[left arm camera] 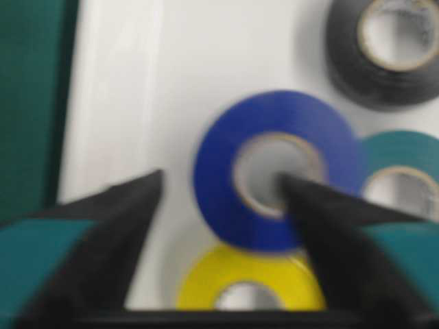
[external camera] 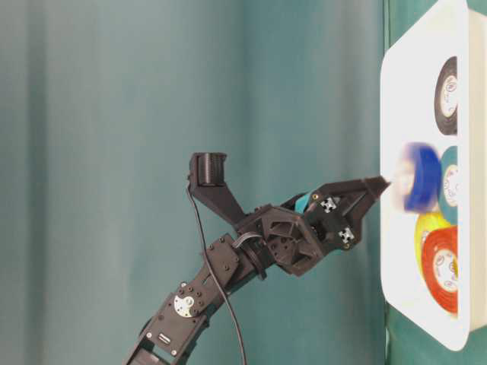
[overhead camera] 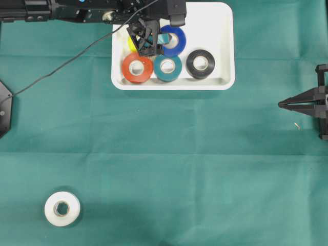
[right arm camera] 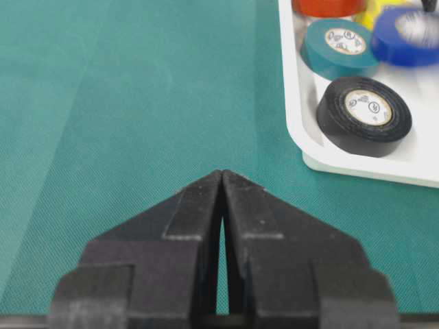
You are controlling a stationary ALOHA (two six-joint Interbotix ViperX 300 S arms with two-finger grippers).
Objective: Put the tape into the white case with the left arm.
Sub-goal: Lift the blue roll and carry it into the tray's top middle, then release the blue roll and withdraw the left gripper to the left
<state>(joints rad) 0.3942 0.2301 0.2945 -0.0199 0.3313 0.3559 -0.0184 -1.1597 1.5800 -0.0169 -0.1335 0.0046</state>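
Left gripper (left arm camera: 219,185) spread over blue tape (left arm camera: 274,171) (blurred), inside white case (overhead camera: 223,46), right gripper (right arm camera: 223,179) pressed together.

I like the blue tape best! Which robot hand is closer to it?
Left. The left gripper hangs open right over the blue tape in the white case; the right gripper sits shut, away by the table's edge.

Tape rolls in the case, one roll apart on the cloth

The white case (overhead camera: 225,46) sits at the cloth's (overhead camera: 205,154) far edge, holding five rolls; the left gripper (overhead camera: 154,43) hangs over them; a lone roll (overhead camera: 62,208) lies near-left; the right gripper (overhead camera: 281,104) rests far right.
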